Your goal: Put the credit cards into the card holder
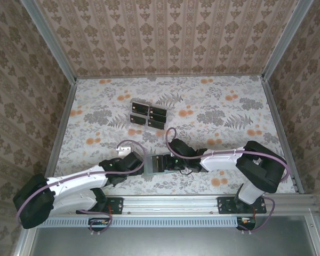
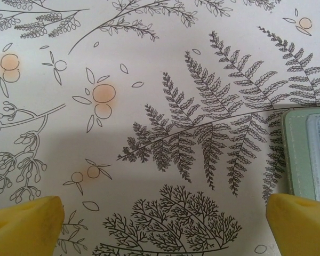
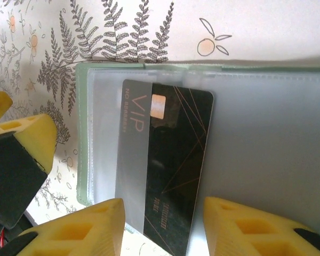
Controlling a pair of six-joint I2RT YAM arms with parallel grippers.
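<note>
Right gripper (image 3: 162, 208): jaws part-way in, one finger against each long edge of the credit card (image 3: 170, 160). Can't tell whether it's a real clamp or just bracketing.

The card is partly in. A strip along one long edge sits under the frosted pocket of the card holder (image 3: 83, 133); the rest is bare and lies slightly skewed to the pocket mouth. The holder lies open and flat on the table (image 2: 149, 64), near the front edge, centre.

Doing this step well, my read:
- square the card to the pocket mouth first, or a corner will likely catch
- keep it flat and low, and slide rather than lift
- push slowly, since the holder looks light and could skate
- pin the holder with the other arm

Left gripper (image 2: 162, 218) is spread wide with nothing between the fingers. The holder's edge sits just beside its right finger, contact unclear.

Pose: both arms reach inward, low over the table, and their wrists meet at the holder. The right forearm runs nearly level from its base.

The other cards (image 1: 148, 116) sit clustered well behind.
</note>
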